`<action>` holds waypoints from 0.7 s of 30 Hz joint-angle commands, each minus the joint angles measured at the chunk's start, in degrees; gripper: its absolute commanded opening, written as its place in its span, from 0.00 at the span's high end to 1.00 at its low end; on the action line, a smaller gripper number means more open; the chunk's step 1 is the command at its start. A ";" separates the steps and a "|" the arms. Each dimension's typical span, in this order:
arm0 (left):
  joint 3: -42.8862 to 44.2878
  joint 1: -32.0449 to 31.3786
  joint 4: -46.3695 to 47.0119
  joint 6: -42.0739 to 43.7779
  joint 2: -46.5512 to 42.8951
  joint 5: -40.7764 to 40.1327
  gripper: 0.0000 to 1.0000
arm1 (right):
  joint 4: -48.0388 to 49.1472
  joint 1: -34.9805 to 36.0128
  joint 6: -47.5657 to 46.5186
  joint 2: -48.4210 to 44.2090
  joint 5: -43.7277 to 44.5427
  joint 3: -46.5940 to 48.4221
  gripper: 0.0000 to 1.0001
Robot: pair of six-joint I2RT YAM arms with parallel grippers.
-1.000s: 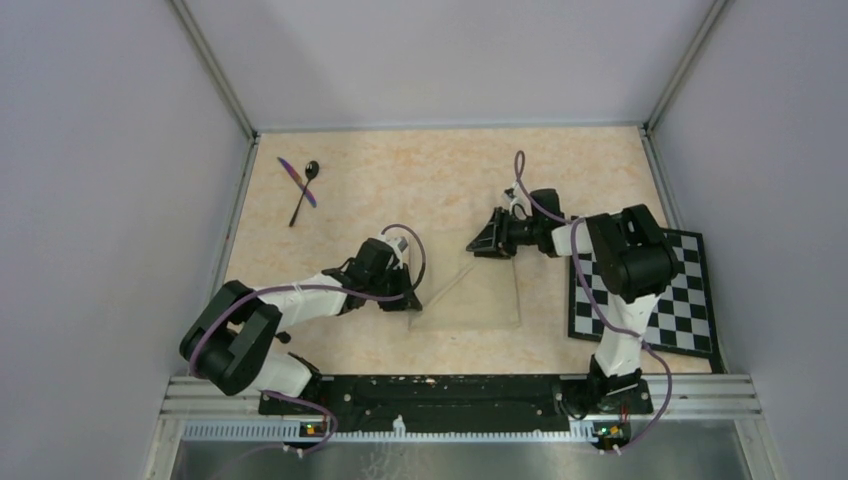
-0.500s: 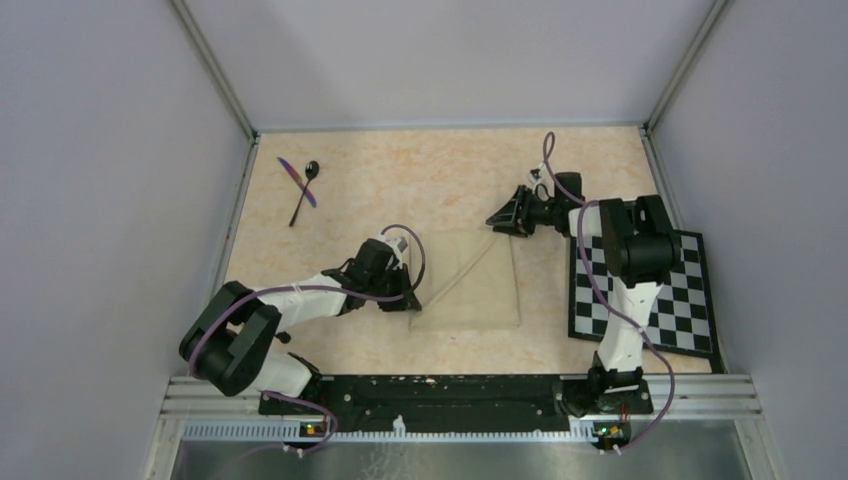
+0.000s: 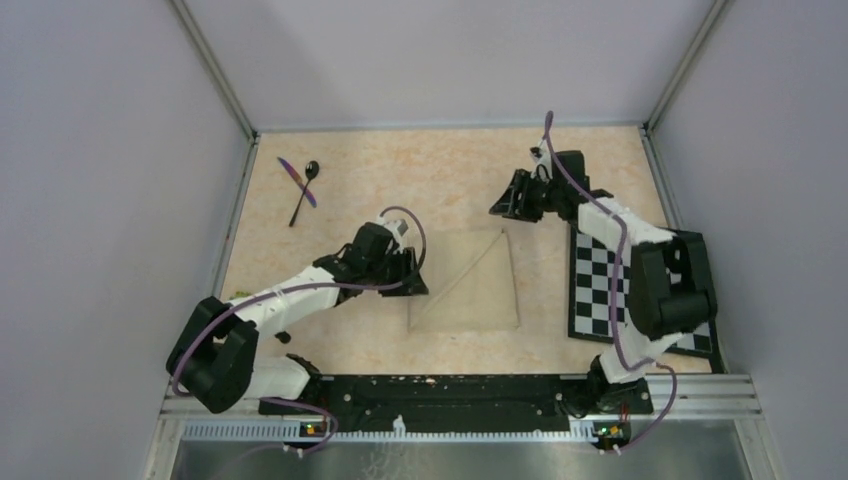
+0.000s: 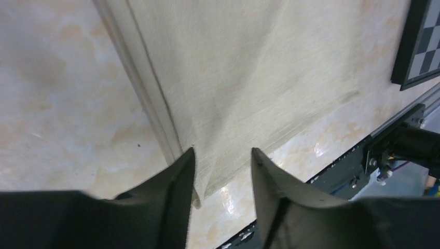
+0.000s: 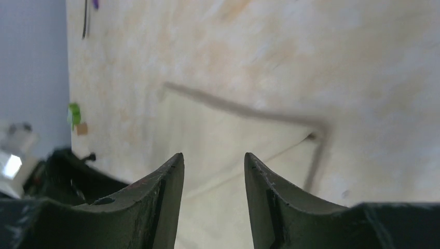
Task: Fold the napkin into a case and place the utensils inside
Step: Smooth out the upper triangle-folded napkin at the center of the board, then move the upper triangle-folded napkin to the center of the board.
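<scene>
Beige-tan folded cloth napkin (image 3: pixel 470 290) lies mid-table. Left gripper (image 4: pixel 223 155) stands parted over one corner, gripping nothing. Right gripper (image 5: pixel 214 158) is parted and empty. Caution: a retreating finger may snag that corner and undo the fold.

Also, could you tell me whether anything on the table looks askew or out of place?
Only mildly: the napkin has left edges offset, not flush; the spoon and knife lie crossed near the far left corner.
</scene>
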 commanded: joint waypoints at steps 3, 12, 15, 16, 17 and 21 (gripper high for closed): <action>14.15 1.01 -6.28 5.90 1.54 -12.26 0.35 | -1.36 13.72 1.12 -20.65 4.94 -19.34 0.62; 23.88 4.99 -5.13 9.54 15.57 -15.77 0.31 | -3.00 17.20 2.20 -26.81 8.92 -34.36 0.91; 25.09 6.30 -3.35 10.17 18.76 -15.43 0.37 | -3.95 17.12 2.56 -26.90 13.12 -35.55 0.92; 25.51 6.65 -2.87 10.46 19.92 -14.87 0.39 | -3.17 17.19 2.74 -26.75 13.07 -35.84 0.92; 26.41 6.85 -2.79 10.67 20.98 -14.13 0.41 | -2.35 17.19 3.18 -26.57 12.84 -36.16 0.92; 28.94 7.01 -3.56 11.29 24.87 -13.25 0.49 | -0.01 17.19 4.11 -25.30 12.12 -36.83 0.93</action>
